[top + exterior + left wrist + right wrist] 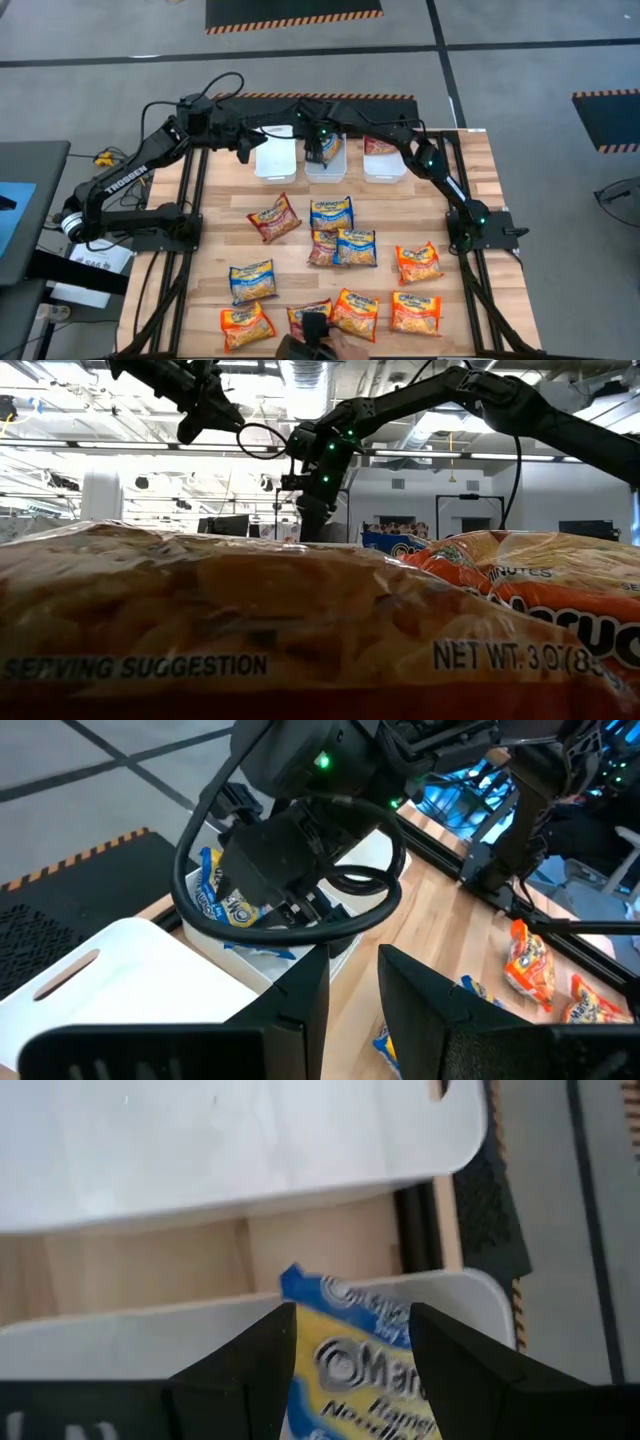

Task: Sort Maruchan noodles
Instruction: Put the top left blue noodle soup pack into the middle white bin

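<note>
Three white bins stand in a row at the table's far edge: left (275,162), middle (325,172), right (385,172). My right gripper (322,150) reaches down over the middle bin (120,1340), open. Between and below its fingers (350,1315) a blue Maruchan noodle packet (365,1370) sits tilted inside that bin, also seen in the left wrist view (212,895). My left gripper (243,150) hovers by the left bin (130,960), its fingers (355,960) a little apart with nothing between them. Several orange, blue and dark red packets lie flat on the table.
The right bin holds a dark red packet (378,147). Loose packets cover the table's middle and near half, for instance blue (332,212), dark red (273,218), orange (420,262). A dark red packet (300,630) fills the low view's foreground. Bare wood lies just in front of the bins.
</note>
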Tool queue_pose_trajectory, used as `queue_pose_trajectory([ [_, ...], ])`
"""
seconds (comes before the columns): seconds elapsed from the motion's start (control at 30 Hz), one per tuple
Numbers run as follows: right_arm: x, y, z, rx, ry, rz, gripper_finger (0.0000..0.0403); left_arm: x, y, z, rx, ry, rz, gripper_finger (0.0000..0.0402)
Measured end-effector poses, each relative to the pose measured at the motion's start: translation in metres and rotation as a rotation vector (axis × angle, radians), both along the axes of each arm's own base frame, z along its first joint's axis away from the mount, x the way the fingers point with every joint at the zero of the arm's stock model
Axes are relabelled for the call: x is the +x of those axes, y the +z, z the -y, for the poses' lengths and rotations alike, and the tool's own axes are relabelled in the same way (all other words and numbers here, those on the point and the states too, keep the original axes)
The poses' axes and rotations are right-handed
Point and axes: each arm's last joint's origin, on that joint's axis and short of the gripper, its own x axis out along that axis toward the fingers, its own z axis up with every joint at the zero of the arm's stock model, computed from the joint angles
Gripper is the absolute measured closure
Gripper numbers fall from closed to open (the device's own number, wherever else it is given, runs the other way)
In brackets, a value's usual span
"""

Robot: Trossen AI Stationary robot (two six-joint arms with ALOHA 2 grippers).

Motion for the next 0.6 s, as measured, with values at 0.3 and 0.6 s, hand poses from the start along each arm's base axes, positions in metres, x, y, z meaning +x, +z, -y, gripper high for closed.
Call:
queue_pose_trajectory([
  [0.3,0.002,-0.022,-0.001,0.047,0.007,-0.063,0.0184,0.000,-0.002,0.000,-0.013,0.000,-0.012,0.0324],
  [0.6,0.005,-0.029,-0.001,-0.019,-0.026,-0.102,0.0192,0.000,-0.002,0.000,-0.015,0.002,-0.014,0.0324],
])
